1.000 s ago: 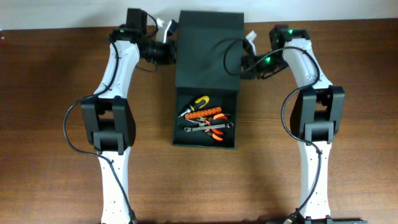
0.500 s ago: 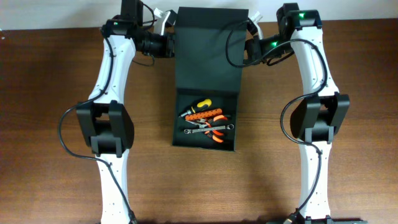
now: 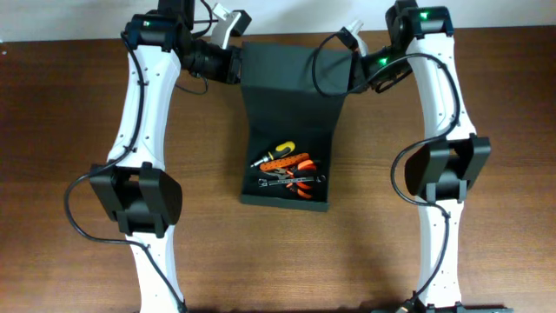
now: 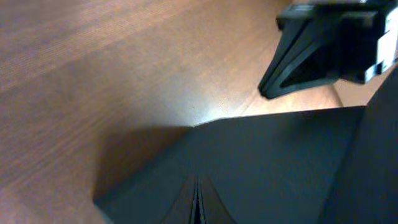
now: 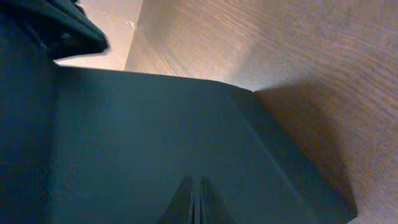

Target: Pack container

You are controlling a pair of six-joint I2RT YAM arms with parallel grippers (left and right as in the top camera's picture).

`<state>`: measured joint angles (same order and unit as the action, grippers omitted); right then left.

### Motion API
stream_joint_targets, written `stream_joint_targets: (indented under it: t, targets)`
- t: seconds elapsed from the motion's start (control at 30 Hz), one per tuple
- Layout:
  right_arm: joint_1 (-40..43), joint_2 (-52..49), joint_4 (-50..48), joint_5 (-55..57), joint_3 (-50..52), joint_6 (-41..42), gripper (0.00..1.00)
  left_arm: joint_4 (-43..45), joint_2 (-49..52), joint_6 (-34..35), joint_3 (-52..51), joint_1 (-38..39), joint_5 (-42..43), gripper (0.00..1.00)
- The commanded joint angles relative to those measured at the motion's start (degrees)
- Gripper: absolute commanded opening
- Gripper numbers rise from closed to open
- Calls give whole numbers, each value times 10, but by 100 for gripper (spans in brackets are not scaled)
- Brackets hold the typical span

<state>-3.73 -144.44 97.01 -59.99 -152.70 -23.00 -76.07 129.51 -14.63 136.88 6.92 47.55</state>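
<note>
1. The container (image 3: 285, 202) sits mid-table, and its open tray at 6 o'clock holds the hand tools (image 3: 287, 167).
2. Its lid (image 3: 291, 96), flat toward 12 o'clock a second ago, now stands bowed off the table (image 3: 69, 130).
3. The left gripper (image 3: 234, 64) at the lid's 9 o'clock edge and the right gripper (image 3: 357, 71) at its 3 o'clock edge have risen with it. I judge both jaws are pinching the lid.
4. Closing seems to be underway; the lid has yet to swing toward 6 o'clock.
</note>
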Motion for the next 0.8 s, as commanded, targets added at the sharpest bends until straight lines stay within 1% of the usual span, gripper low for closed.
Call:
stream_joint_targets:
  t: [0.0, 0.1, 0.2, 0.37, 0.43, 0.5, 0.6, 0.67, 0.77]
  targets:
    - [-3, 62, 3, 27, -19, 9, 4, -36, -24, -53, 13, 2, 4, 2]
    - [-4, 81, 3, 57, -19, 25, 4, -77, -33, -73, 13, 2, -8, 2]
    - [-4, 103, 3, 79, -19, 41, 4, -127, -46, -97, 13, 2, -50, 2]
    - [-4, 142, 3, 187, -19, 102, 4, -206, -75, -136, 12, 2, -121, 2]
    - [-4, 155, 3, 247, -19, 136, 4, -206, -93, -121, 5, 2, -135, 2]
    - [-4, 170, 3, 297, -19, 163, 4, -206, -116, -99, -4, 2, -168, 2]
    - [-4, 191, 3, 313, -19, 169, 6, -206, -153, -77, -25, 2, -220, 2]
    - [-4, 212, 3, 365, -16, 194, 6, -206, -186, -69, -52, 2, -277, 2]
    - [-4, 238, 3, 402, -1, 210, 6, -206, -223, -53, -86, 1, -325, 2]
